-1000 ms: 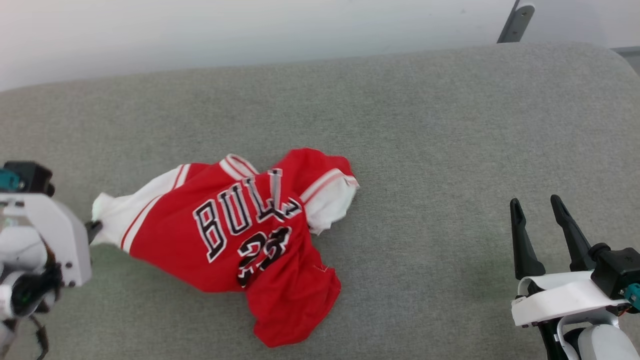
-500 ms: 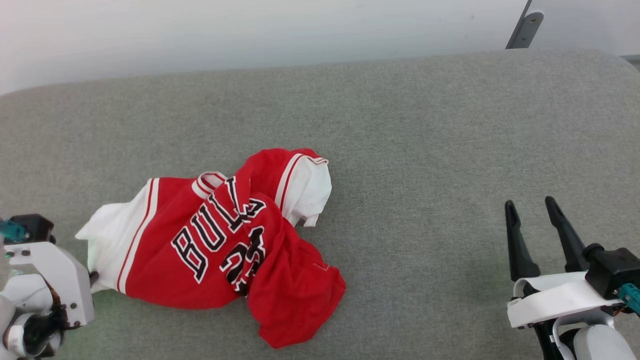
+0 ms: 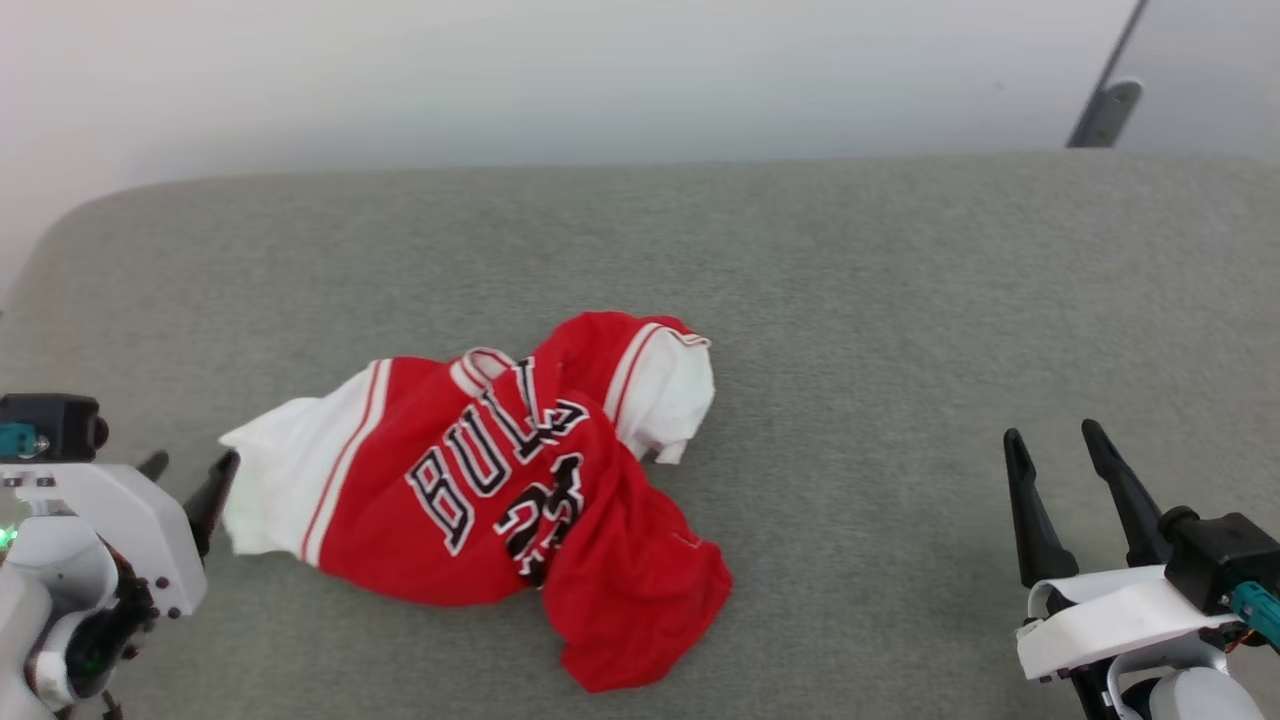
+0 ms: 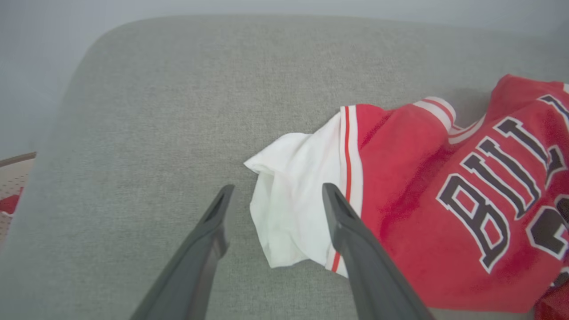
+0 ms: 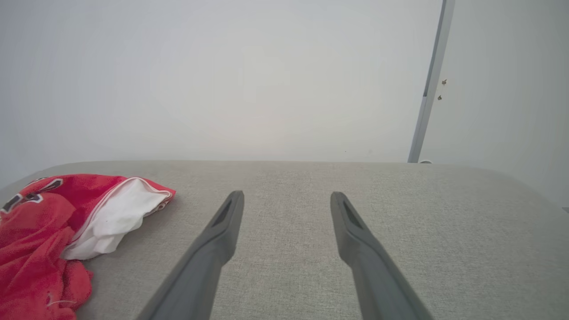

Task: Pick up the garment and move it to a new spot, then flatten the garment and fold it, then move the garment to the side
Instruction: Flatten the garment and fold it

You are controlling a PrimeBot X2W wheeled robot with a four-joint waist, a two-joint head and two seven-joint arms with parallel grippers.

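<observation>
Shows the garment (image 3: 480,480) crumpled on the grey cushion (image 3: 850,300), stretched in the head view from a white sleeve at 9 o'clock to a red hem at 5 o'clock. Places the left gripper (image 3: 190,468), spread wide and empty, just beside that sleeve, pointing toward 2 o'clock. Frames the sleeve tip between those fingers in the left wrist view, contact unclear. Sets the right gripper (image 3: 1050,440), equally wide and empty, well apart at 3 o'clock. Favours the left arm, likely. Reads "BULL" in black, final letter creased; below, crumpled numerals, probably 23. No brand tag legible.
</observation>
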